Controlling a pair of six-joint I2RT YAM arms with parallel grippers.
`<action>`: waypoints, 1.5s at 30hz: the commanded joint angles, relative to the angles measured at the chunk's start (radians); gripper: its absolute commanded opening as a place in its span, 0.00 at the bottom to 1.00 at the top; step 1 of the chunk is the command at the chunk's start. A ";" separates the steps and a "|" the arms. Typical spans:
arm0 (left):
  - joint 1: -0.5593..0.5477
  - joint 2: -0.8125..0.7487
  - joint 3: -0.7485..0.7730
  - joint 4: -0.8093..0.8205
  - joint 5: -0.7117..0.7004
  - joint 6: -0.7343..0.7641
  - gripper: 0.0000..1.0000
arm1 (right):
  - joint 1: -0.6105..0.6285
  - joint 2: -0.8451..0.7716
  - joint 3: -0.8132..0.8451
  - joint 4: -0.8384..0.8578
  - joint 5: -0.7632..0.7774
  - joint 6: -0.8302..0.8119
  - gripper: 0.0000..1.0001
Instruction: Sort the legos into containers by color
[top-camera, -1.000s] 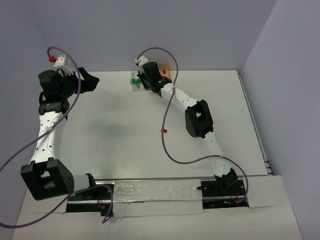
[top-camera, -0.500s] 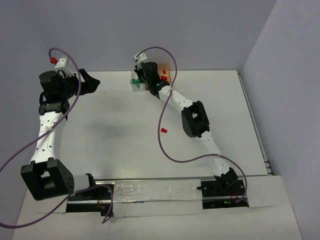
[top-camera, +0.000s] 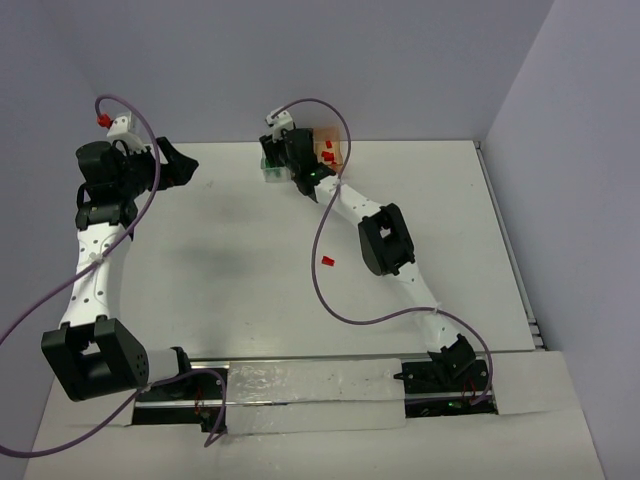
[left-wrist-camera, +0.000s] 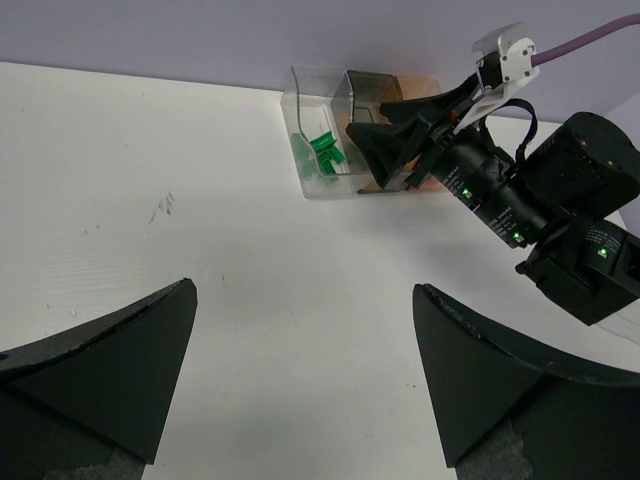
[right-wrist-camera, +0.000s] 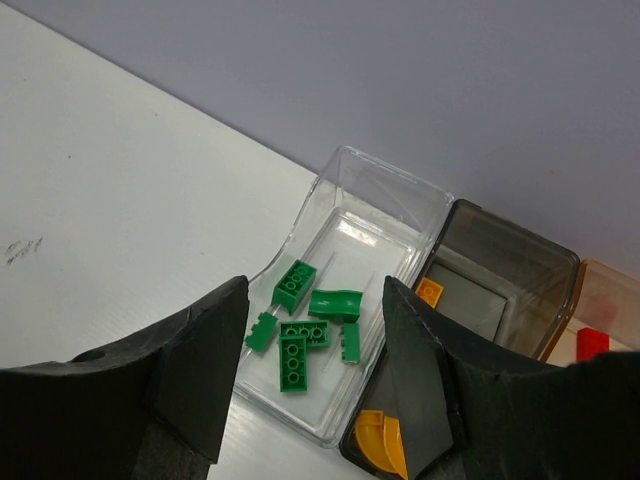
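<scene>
My right gripper (right-wrist-camera: 315, 290) hangs open just above the clear container (right-wrist-camera: 385, 170), with nothing between its fingers. Several green legos (right-wrist-camera: 300, 345) lie in that container. Beside it, the smoky dark grey container (right-wrist-camera: 520, 250) holds orange-yellow legos (right-wrist-camera: 385, 440). The orange-tinted container (right-wrist-camera: 610, 290) holds a red lego (right-wrist-camera: 592, 343). One red lego (top-camera: 326, 261) lies alone on the table in the top view. My left gripper (left-wrist-camera: 302, 290) is wide open and empty over bare table at the back left, well left of the row of containers (left-wrist-camera: 310, 100).
The three containers stand against the back wall (top-camera: 400, 70). A purple cable (top-camera: 322, 290) from the right arm loops low over the table near the lone red lego. The right arm (left-wrist-camera: 560, 190) stretches diagonally across the middle right.
The right arm has reached a little farther to the back left, from the darker containers to over the clear one. Its jaws now stand apart. The left arm has not moved.
</scene>
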 joint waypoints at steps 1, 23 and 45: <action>0.009 -0.008 0.024 0.013 0.009 0.010 0.99 | 0.008 -0.027 0.057 0.027 -0.024 0.006 0.63; -0.055 0.041 0.003 -0.045 0.254 0.172 0.99 | -0.144 -0.849 -0.573 -0.913 -0.460 -0.223 0.74; -0.082 0.052 -0.024 -0.048 0.221 0.190 0.99 | -0.014 -0.624 -0.663 -1.147 -0.350 -0.333 0.82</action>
